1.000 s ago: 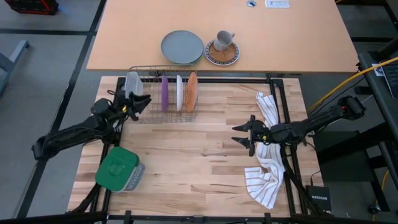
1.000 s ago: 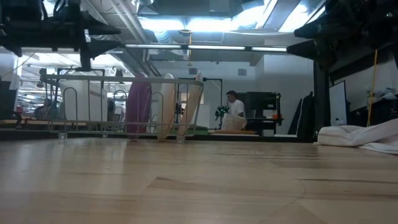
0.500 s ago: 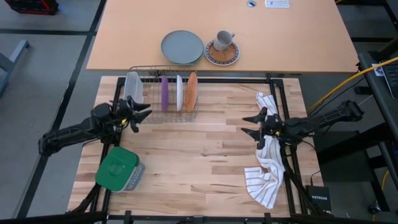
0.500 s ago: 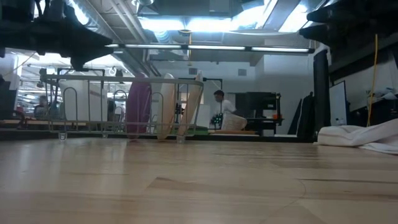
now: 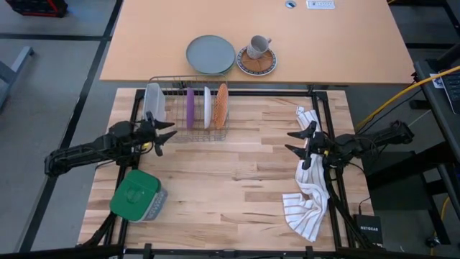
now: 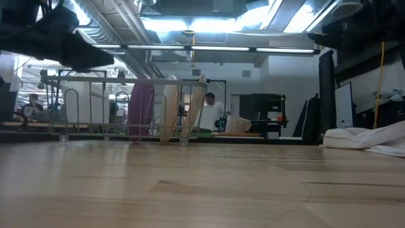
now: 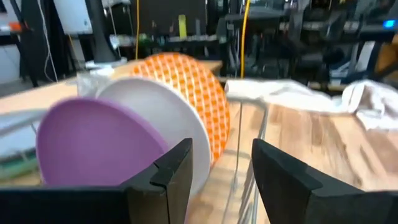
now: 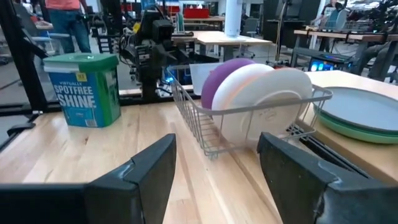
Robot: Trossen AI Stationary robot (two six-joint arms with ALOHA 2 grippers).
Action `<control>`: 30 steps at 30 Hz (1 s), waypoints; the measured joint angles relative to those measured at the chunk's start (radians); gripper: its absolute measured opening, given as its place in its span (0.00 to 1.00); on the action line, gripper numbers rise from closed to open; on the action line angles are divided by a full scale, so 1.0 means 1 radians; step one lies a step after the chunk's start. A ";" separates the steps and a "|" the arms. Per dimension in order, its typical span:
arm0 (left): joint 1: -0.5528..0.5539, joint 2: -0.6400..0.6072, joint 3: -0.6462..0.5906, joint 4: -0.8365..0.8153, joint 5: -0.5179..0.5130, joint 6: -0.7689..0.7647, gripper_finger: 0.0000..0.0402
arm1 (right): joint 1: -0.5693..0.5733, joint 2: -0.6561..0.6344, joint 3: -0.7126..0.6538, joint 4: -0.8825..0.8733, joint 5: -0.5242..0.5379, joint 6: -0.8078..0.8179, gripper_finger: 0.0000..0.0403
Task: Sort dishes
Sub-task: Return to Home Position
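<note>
All 3 plates stand on edge inside the dish rack (image 5: 169,79), so the sorting itself looks finished. What seems left is only for the arms to draw back to rest.

The purple plate (image 5: 190,108) sits in a slot near the rack's middle, the white plate (image 5: 207,106) is next to it, and the orange patterned plate (image 5: 222,105) is at the rack's end on the right arm's side. In the left wrist view they overlap closely, and I cannot tell whether they touch.

The left gripper (image 5: 167,137) hovers just in front of the rack's near corner on the left arm's side, fingers spread and holding nothing. The right gripper (image 5: 290,142) is well apart from the rack, out past its orange-plate end, also spread wide and empty.

The rack is thin bright wire, an open basket with upright loops. The plates are round, flat and smooth. The purple and white ones have a plain matte look, and the orange one (image 7: 189,87) carries a fine white lattice. A pale container (image 5: 152,101), probably translucent plastic, fills the rack's end beyond the purple plate.
</note>
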 joint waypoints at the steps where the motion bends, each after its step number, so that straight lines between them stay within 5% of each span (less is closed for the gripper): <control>1: 0.000 0.000 0.000 -0.019 0.000 0.000 0.39 | 0.000 -0.008 0.000 -0.014 0.000 0.001 0.58; 9: 0.000 0.000 0.000 -0.108 -0.004 0.015 0.39 | 0.000 -0.074 -0.053 -0.055 0.049 0.156 0.58; 15: 0.000 0.000 0.000 -0.109 0.005 0.018 0.39 | 0.000 -0.086 -0.199 0.153 0.083 0.291 0.58; 25: 0.000 0.000 0.000 -0.118 0.049 0.000 0.39 | 0.001 -0.083 -0.227 0.259 -0.123 0.287 0.58; 30: 0.000 0.000 0.000 -0.175 0.050 -0.195 0.39 | 0.000 -0.083 -0.228 0.258 -0.227 0.287 0.58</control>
